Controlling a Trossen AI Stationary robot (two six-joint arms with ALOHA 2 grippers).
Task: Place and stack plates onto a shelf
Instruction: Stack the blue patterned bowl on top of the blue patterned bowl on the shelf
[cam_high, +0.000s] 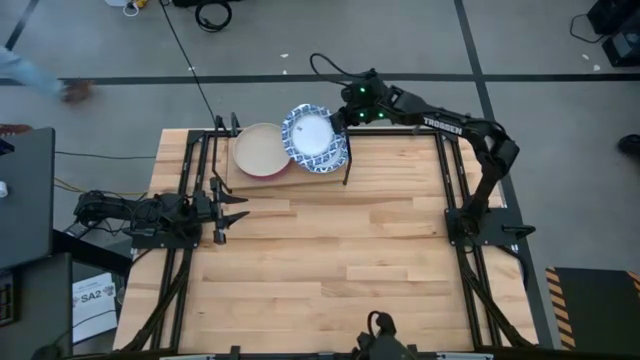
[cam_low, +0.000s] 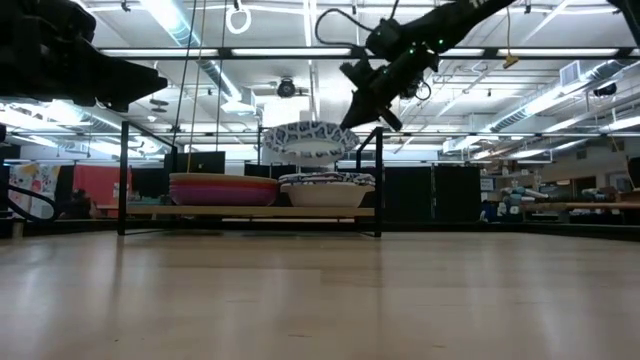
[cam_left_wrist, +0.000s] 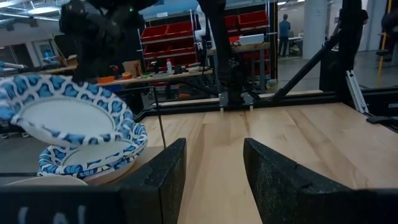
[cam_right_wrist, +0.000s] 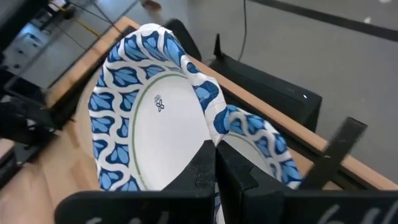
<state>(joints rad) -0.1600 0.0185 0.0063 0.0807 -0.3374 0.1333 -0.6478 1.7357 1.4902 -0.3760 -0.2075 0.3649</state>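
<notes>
The right gripper (cam_high: 345, 117) pinches the rim of a blue-and-white plate (cam_high: 310, 130), holding it in the air just above the blue-and-white pile (cam_low: 322, 186) on the shelf (cam_low: 250, 211), at 12 o'clock on the table (cam_high: 330, 260). At 9 o'clock, the left gripper (cam_high: 232, 208) waits with fingers apart.

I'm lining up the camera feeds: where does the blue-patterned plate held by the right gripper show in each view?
High: held plate at top centre, over the shelf.
Low: centre, above the right-hand stack.
Left wrist: far left, tilted.
Right wrist: fills the centre.
Shared landmark: the right gripper pinching its rim.
</notes>
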